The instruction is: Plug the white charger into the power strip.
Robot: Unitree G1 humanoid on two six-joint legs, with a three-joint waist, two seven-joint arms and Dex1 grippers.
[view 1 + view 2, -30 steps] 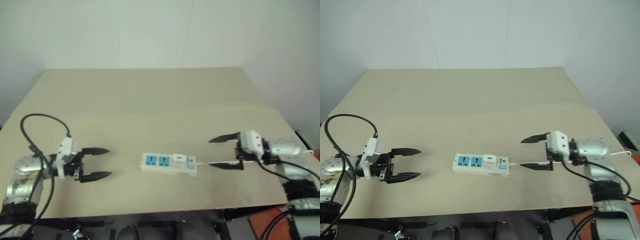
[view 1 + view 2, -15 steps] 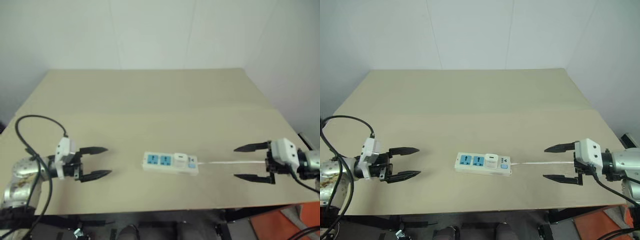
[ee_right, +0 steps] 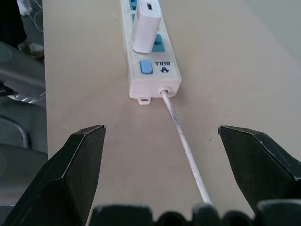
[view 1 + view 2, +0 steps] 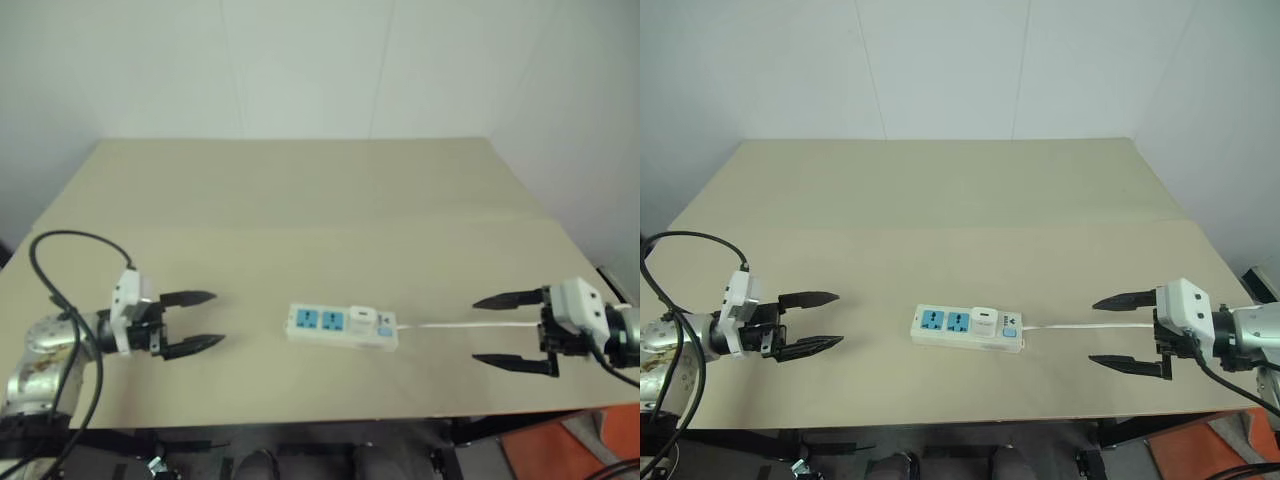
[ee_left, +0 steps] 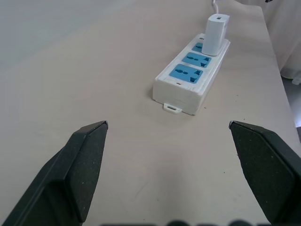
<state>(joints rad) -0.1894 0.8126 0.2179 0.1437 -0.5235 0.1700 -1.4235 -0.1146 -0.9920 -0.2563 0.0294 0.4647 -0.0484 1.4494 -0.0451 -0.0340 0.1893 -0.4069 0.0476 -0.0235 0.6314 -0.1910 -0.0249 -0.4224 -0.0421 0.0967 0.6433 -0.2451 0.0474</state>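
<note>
White charger (image 4: 984, 318) stands plugged in the power strip (image 4: 966, 328); both claws spread, empty.

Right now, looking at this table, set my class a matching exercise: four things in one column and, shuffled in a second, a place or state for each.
Things:
1. white charger
2. power strip
3. left gripper
4. cord

States:
A. lying flat mid-table
B. open, holding nothing
C. standing upright in a socket
D. running toward the right gripper

Pairs: 1-C, 2-A, 3-B, 4-D
</note>
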